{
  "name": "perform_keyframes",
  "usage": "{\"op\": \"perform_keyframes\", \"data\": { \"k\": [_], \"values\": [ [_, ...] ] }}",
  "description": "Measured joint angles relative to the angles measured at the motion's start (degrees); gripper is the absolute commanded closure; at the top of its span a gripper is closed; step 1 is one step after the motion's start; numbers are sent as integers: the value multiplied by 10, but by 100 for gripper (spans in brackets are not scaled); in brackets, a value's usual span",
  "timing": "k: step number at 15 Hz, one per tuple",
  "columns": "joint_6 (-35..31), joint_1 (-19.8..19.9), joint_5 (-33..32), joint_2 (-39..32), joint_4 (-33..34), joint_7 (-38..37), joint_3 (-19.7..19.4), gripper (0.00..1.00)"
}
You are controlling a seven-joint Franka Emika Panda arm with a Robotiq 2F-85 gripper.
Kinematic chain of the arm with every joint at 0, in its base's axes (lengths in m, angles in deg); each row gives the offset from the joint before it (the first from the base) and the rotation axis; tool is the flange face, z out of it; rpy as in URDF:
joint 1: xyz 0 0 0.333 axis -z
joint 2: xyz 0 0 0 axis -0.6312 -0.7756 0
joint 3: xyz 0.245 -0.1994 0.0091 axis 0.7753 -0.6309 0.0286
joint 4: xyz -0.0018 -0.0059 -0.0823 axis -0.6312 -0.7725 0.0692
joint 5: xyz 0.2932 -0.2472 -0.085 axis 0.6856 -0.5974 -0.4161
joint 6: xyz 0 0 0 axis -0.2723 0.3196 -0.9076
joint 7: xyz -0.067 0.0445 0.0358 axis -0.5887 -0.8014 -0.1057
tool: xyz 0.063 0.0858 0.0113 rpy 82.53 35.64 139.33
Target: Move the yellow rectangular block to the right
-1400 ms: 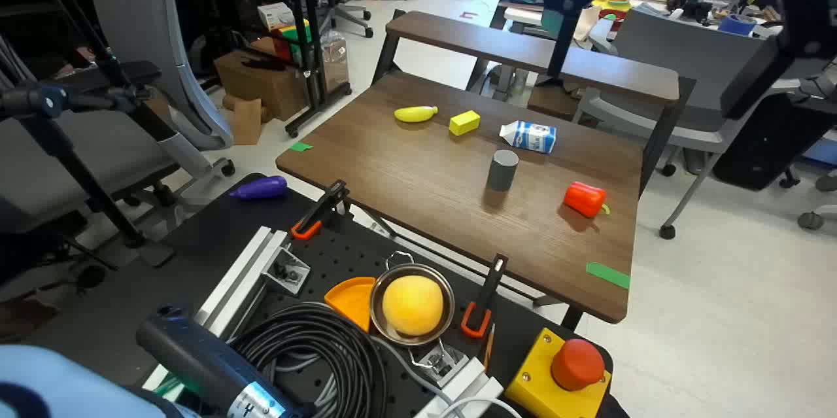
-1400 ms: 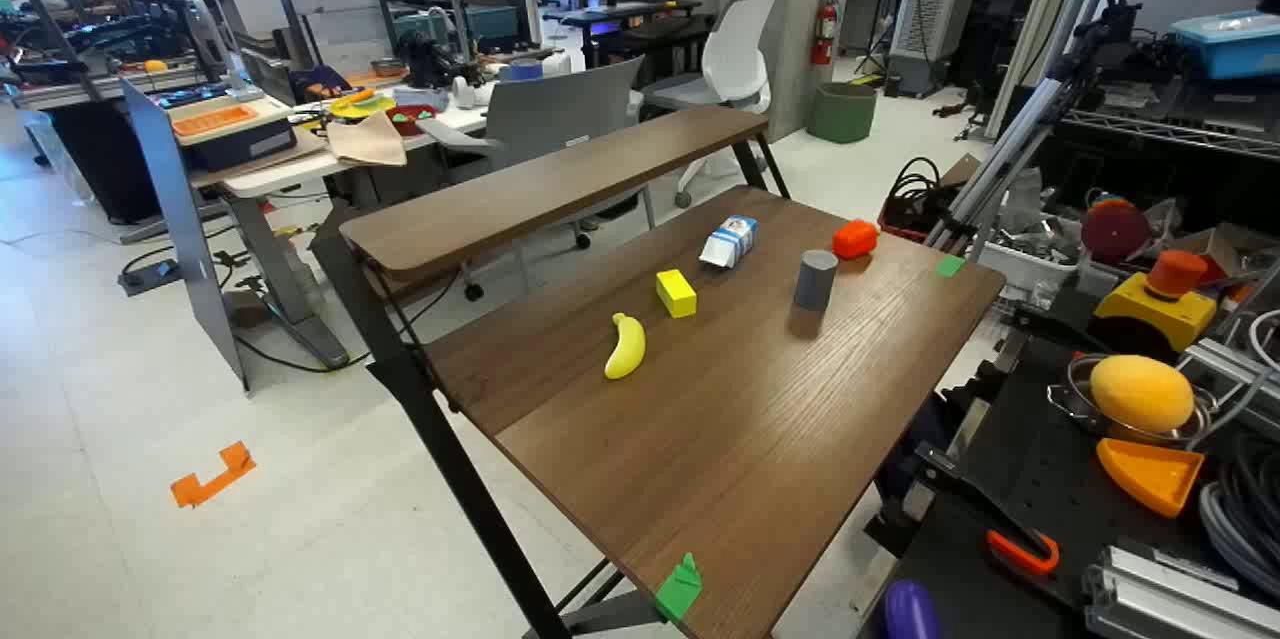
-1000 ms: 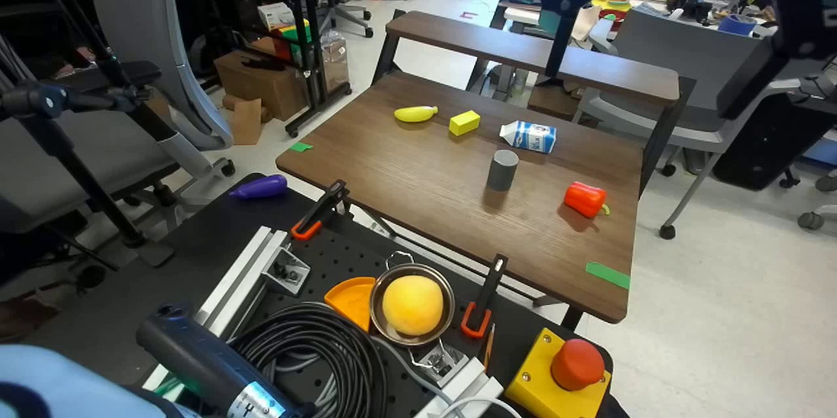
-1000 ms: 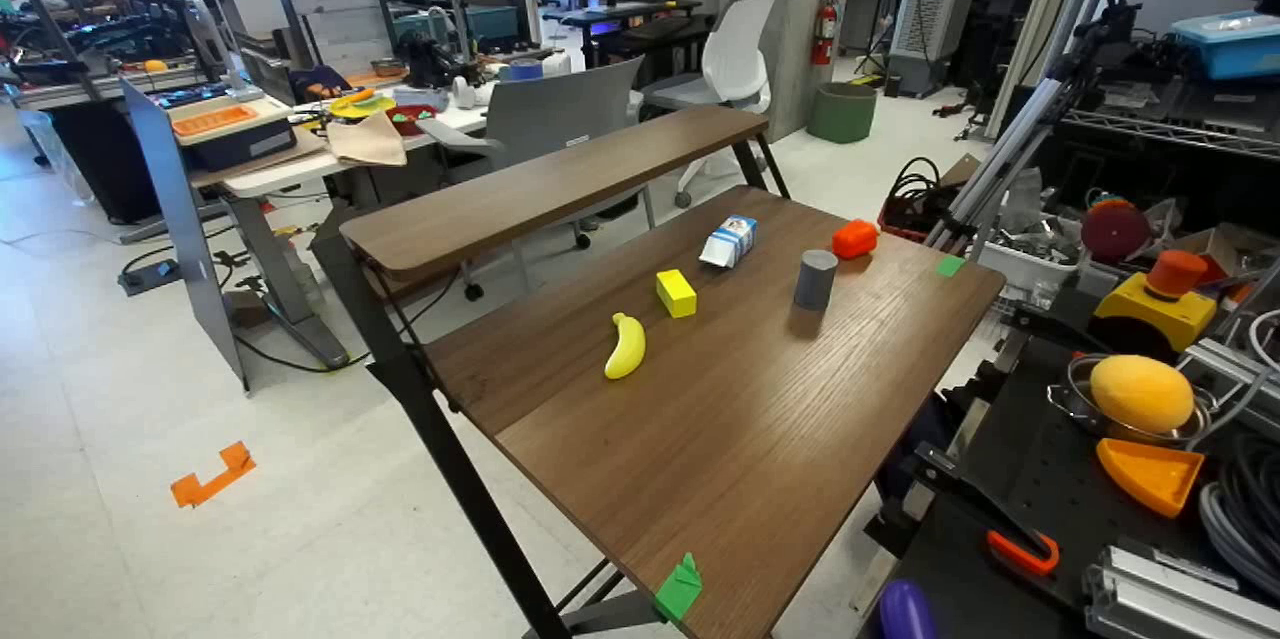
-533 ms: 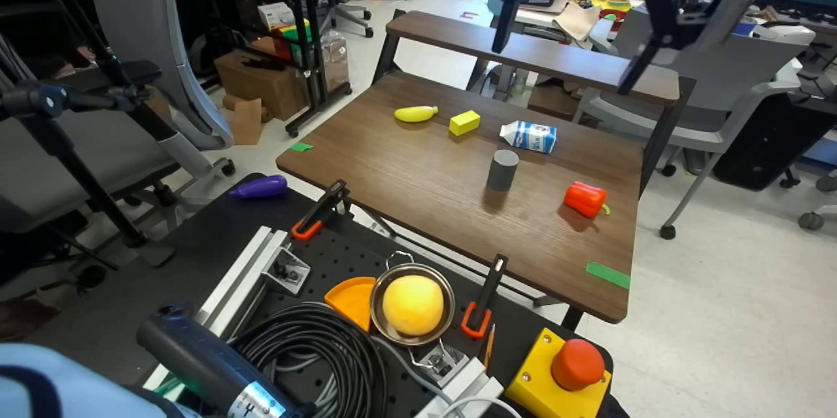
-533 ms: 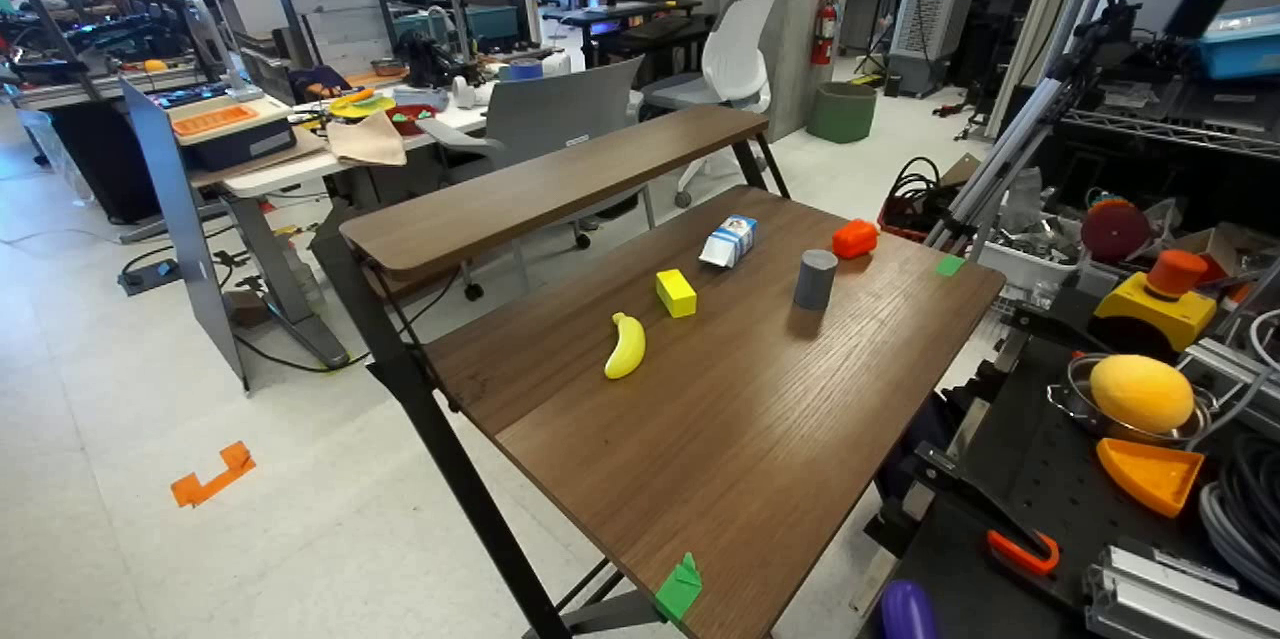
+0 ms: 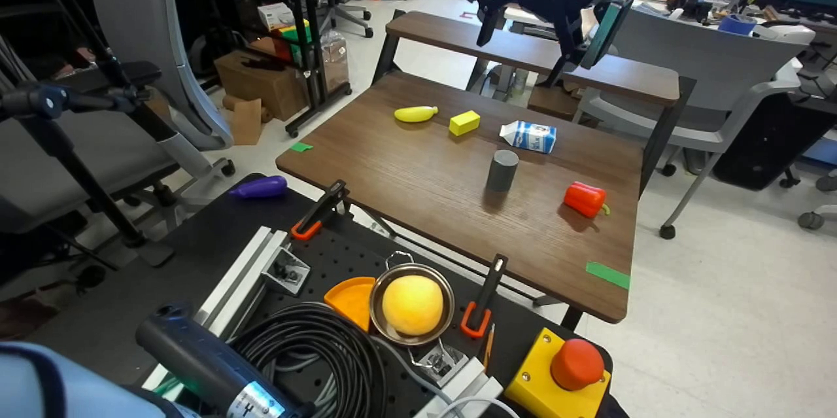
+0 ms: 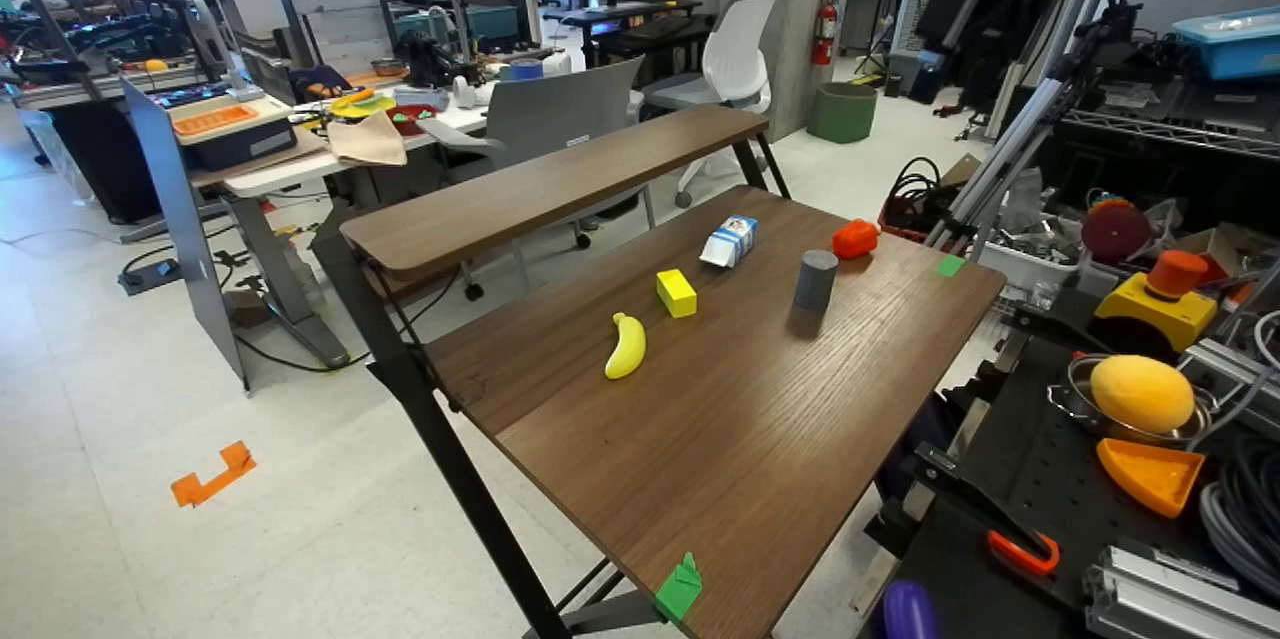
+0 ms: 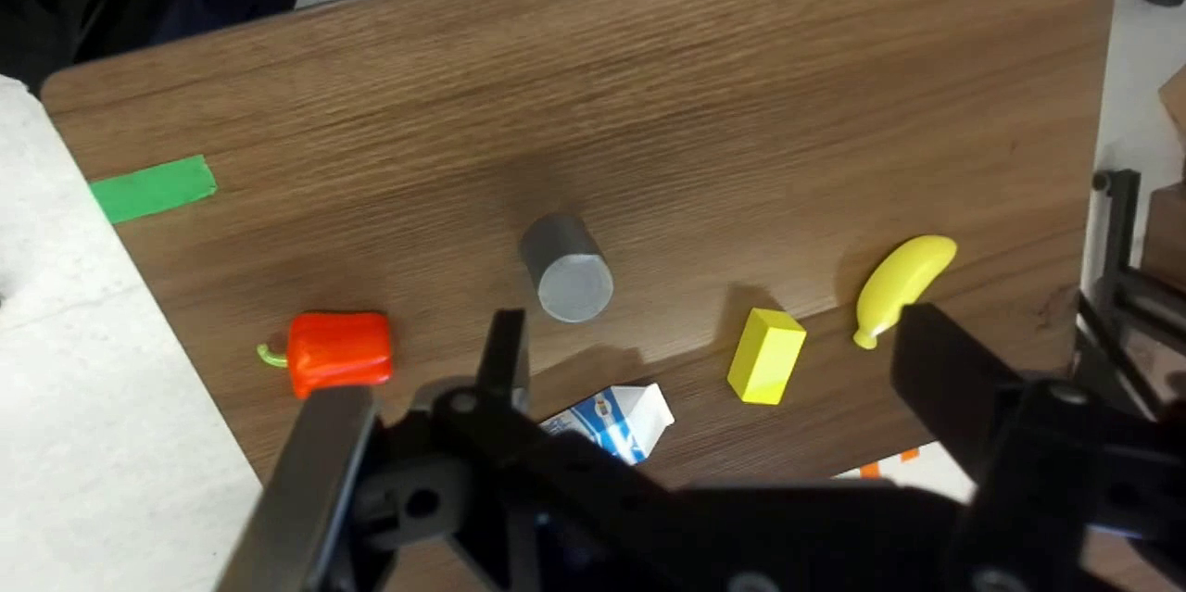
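Note:
The yellow rectangular block lies on the brown table between the yellow banana and the blue-and-white carton. It shows in both exterior views and in the wrist view. My gripper is high above the table's far side, open and empty. In the wrist view my gripper has its two fingers wide apart, with the block seen between them but well below. Part of my gripper also shows dark at the upper right of an exterior view.
On the table are the yellow banana, the carton, an upright grey cylinder and a red pepper. A raised shelf runs along the far edge. Green tape marks a near corner.
My gripper has moved left in an exterior view and turned, showing its face. It has come into sight at the upper right elsewhere. The block and other objects have not moved.

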Motion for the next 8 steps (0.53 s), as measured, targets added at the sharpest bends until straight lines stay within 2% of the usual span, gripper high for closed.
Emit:
{"op": "perform_keyframes", "data": {
  "k": [5, 8],
  "values": [
    [-38, 16, 59, -143, 78, -46, 47, 0],
    [-88, 23, 84, -203, 100, -65, 82, 0]
  ]
}}
